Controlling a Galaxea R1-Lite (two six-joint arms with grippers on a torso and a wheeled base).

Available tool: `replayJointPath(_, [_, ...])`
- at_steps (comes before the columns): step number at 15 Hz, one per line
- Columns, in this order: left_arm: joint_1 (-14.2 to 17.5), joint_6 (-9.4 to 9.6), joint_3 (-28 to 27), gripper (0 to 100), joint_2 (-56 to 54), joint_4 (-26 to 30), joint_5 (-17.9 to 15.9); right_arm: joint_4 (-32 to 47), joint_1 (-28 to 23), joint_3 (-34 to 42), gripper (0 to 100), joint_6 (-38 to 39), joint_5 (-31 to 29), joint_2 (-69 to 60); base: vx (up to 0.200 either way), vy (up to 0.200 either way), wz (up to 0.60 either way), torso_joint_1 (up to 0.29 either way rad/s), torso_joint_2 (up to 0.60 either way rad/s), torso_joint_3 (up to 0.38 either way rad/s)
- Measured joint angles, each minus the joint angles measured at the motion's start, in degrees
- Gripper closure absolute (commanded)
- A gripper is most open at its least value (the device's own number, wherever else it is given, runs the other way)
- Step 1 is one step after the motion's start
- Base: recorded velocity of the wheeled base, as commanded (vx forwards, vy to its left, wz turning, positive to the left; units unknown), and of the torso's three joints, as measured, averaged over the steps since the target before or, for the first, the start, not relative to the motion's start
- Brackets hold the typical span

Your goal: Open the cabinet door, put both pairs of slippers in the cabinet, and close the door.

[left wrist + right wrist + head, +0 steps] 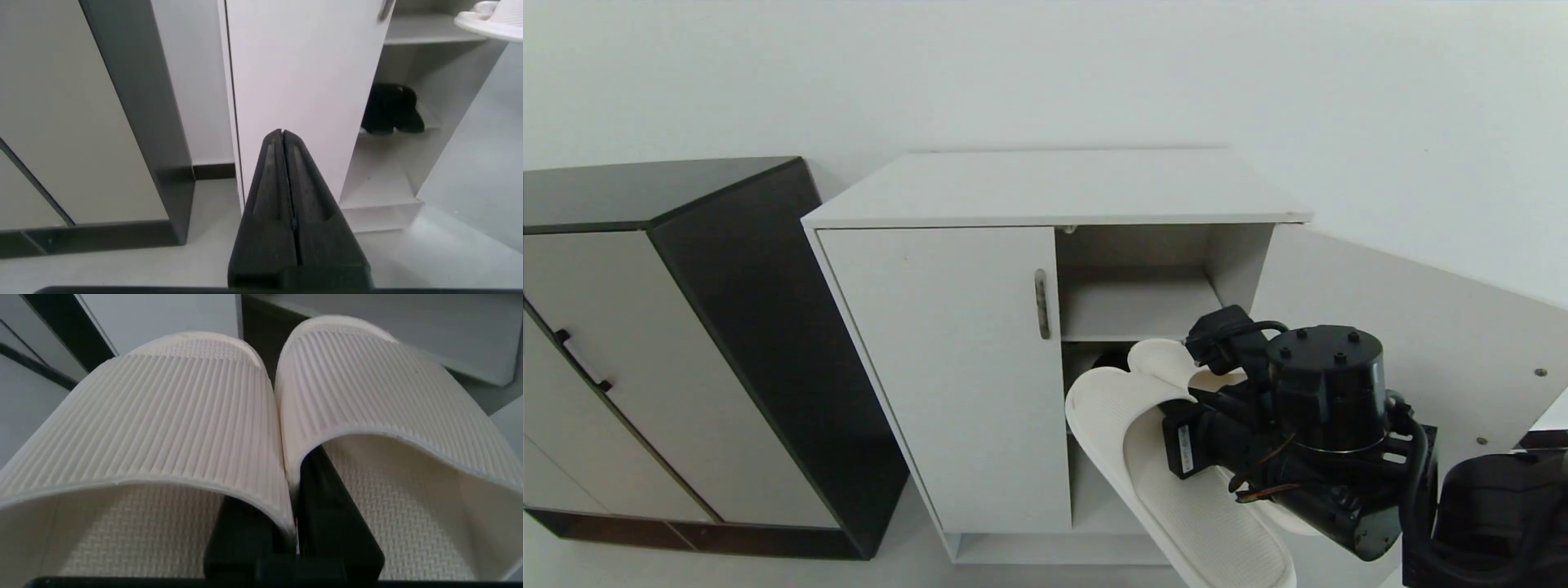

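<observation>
Two white ribbed foam slippers [1201, 506] clamped in my right gripper [292, 506] at the open white wooden cabinet [1054, 188]; next, slide them inside. My left gripper [282, 143] is closed, empty.

Head camera looks down on the white cabinet [1054, 188]; left wrist camera shares it from low down; right wrist camera sits close against the white slippers [180, 416].

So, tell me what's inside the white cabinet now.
A dark pair of slippers sits below the upper shelf. The closed left door covers the other half; the white slippers hide some too.
</observation>
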Motion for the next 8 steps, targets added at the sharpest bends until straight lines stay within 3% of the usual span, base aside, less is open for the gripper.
replayJointPath(8, [0.0,-0.02,0.0,100,0.0,0.0,0.0,0.0,0.0,0.0,100,-0.2,0.0,0.3,0.000,0.000,0.00,-0.091,0.45,0.356])
